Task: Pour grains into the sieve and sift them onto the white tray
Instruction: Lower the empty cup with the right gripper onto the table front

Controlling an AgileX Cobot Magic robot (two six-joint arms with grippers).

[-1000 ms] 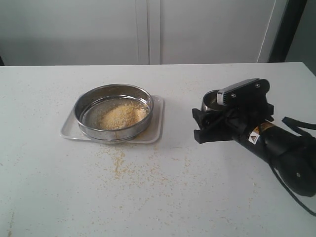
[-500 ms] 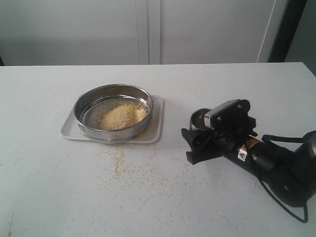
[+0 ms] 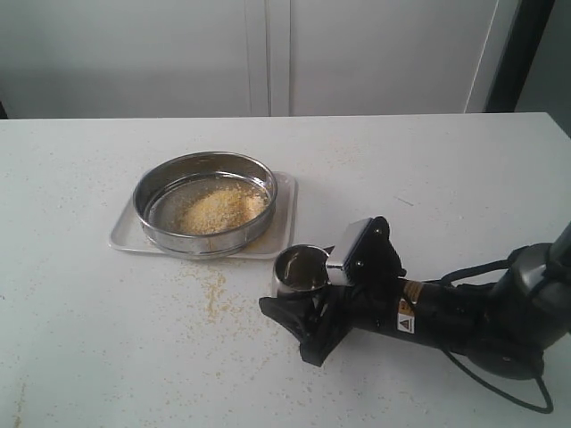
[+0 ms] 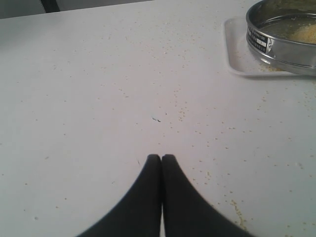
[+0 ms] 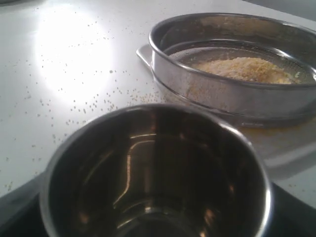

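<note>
**Sieve loaded, on the tray; right hand is the nearer**

Exterior: sieve [image 3: 201,239], round with no long axis, holds heaped grains [image 3: 221,208] and sits on the white tray [image 3: 284,234], whose long side runs left to right. Right hand [image 3: 302,299] grips an upright steel cup [image 3: 299,267] by the tray's near right corner; the sieve lies ahead-left of it.

Left wrist: left hand [image 4: 161,159] closed, empty, well apart from the sieve [image 4: 281,47].

Right wrist: cup [image 5: 153,163] looks empty.

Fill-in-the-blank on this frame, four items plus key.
1. The sieve stands ____ the white tray.
2. The grains lie heaped in the ____.
3. The right gripper holds a steel cup that looks ____.
4. The fingers of the left gripper are ____.
Missing: on; sieve; empty; shut.
</note>
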